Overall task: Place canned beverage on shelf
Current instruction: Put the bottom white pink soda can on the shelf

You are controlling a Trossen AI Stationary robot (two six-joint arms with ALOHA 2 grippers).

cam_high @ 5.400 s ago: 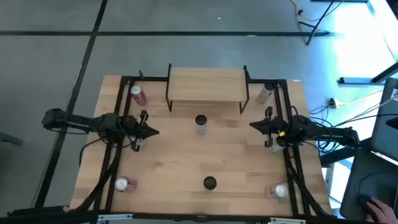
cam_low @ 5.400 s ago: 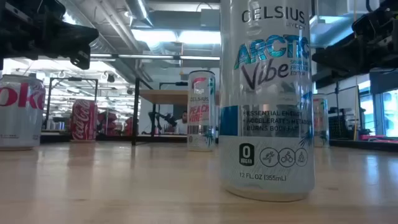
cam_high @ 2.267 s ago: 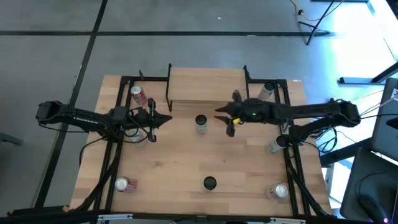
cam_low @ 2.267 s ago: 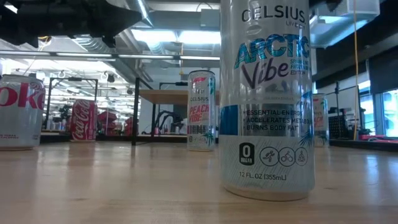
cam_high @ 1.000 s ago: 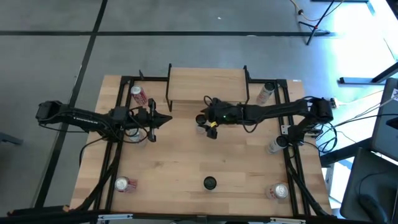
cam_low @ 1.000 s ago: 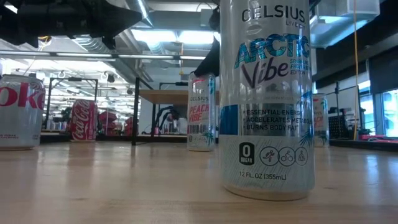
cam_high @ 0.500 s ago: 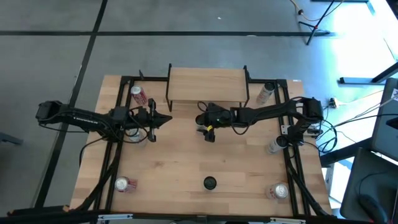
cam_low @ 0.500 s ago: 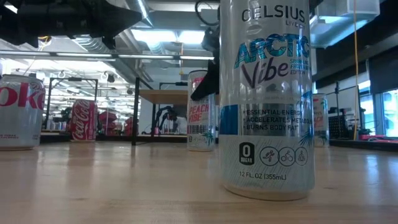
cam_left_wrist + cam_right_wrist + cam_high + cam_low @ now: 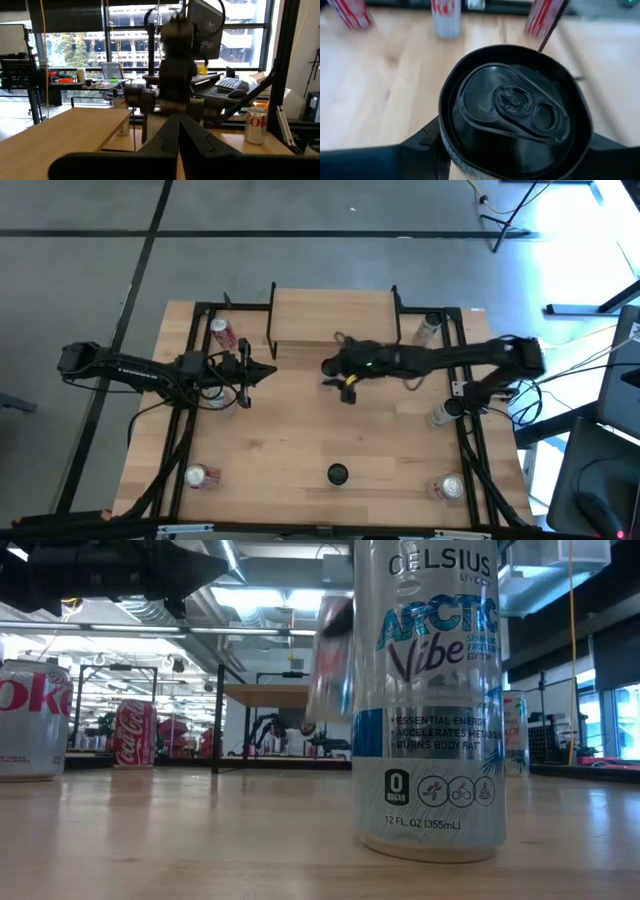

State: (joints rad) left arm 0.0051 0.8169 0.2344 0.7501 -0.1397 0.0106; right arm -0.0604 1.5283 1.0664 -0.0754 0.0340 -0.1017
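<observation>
Right gripper [image 9: 331, 370] is stretched out over the middle of the table [image 9: 300, 440], just in front of the shelf [image 9: 331, 315]. Its fingers are clamped on a slim can [image 9: 512, 117] with a black lid; the right wrist view looks straight down on that lid, with a dark finger [image 9: 380, 160] pressed to each side. In the low view the can [image 9: 330, 660] hangs clear of the tabletop, tilted and blurred, partly hidden behind a tall silver can [image 9: 428, 700] standing close to the camera. From above, that near can [image 9: 337, 474] stands alone toward the front edge of the table.

The shelf stands at the back centre of the table, its light plank top bare and its black legs on the tabletop. The held can is in front of it and not on it.

Left gripper [image 9: 268, 372] waits on the left side of the table, pointing toward the centre, its fingers [image 9: 172, 135] pressed together with nothing between them.

Other cans noted: a red one [image 9: 223, 333] at the back left, a pale one [image 9: 427, 329] at the back right, one [image 9: 443, 412] on the right edge, one [image 9: 202, 476] at the front left and one [image 9: 450, 487] at the front right. All stand well apart from the shelf top.
</observation>
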